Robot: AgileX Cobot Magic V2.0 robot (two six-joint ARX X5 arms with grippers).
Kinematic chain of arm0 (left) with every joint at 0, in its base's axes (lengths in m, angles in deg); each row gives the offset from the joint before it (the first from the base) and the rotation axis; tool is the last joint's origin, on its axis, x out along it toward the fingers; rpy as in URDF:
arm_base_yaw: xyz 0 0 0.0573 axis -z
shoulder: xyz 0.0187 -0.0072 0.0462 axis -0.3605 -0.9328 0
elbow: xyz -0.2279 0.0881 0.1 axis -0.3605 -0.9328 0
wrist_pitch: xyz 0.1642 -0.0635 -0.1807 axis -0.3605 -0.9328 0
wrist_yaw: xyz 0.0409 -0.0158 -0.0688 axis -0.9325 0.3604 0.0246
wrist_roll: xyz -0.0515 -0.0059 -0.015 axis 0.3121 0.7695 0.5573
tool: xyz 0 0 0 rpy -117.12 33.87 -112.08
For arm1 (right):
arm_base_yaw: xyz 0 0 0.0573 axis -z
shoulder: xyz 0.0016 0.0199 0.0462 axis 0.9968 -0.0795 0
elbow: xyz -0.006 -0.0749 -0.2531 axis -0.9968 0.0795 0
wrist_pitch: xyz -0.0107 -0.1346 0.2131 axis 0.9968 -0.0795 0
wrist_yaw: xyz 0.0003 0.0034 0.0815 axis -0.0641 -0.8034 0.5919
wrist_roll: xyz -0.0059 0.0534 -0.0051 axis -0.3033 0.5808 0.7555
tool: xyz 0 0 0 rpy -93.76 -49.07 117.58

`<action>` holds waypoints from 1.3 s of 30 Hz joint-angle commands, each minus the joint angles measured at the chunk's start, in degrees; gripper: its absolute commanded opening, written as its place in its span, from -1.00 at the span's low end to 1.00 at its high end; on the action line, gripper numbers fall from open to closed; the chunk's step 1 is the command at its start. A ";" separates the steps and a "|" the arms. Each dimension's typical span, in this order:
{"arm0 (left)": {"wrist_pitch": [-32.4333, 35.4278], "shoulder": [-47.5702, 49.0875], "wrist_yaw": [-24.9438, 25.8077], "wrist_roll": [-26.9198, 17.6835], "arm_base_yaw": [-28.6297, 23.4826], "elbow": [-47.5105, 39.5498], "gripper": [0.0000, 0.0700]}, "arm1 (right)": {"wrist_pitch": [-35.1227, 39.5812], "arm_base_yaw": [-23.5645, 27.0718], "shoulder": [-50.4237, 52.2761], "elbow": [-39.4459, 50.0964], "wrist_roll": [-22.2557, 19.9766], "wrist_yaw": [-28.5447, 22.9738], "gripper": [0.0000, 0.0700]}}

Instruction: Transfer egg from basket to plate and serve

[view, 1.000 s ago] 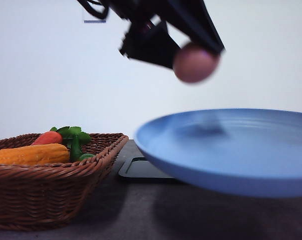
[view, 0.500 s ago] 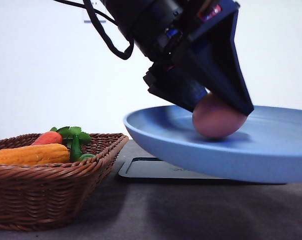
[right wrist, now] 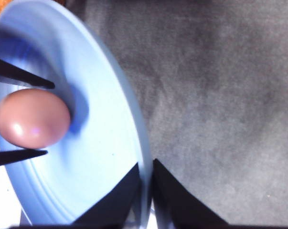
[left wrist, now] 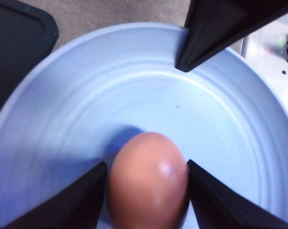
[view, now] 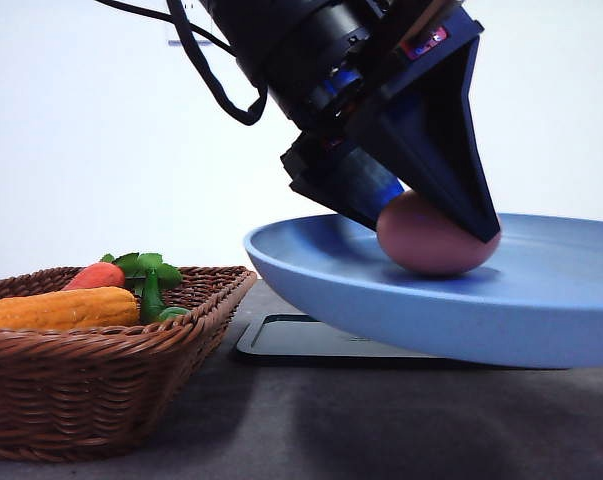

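A small smooth brownish-pink oval egg (left wrist: 148, 179) rests on the large round light-blue plate (view: 541, 320), pinched between the left gripper's (left wrist: 146, 177) two black fingers (left wrist: 77, 202). The right gripper (right wrist: 144, 191) is clamped on the plate's rim, holding it above the dark table (view: 281, 420).

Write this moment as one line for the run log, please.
left gripper: shut on egg, egg resting on plate | right gripper: shut on plate rim, plate held above table | basket: carrot, corn inside
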 commanded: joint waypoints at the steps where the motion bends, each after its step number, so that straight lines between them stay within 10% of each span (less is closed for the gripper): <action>1: 0.42 2.06 -0.09 1.06 0.62 1.42 -0.02 | 0.58 -0.13 -1.23 -0.17 0.00 0.74 -1.00; 16: -4.07 27.15 -0.36 1.20 -4.57 4.31 -0.02 | 9.04 3.24 -18.43 -3.90 -0.10 0.83 -1.00; 39: -9.54 53.18 -4.23 2.72 -7.08 4.31 -0.02 | 12.51 5.44 -52.47 -36.42 0.65 0.77 -1.00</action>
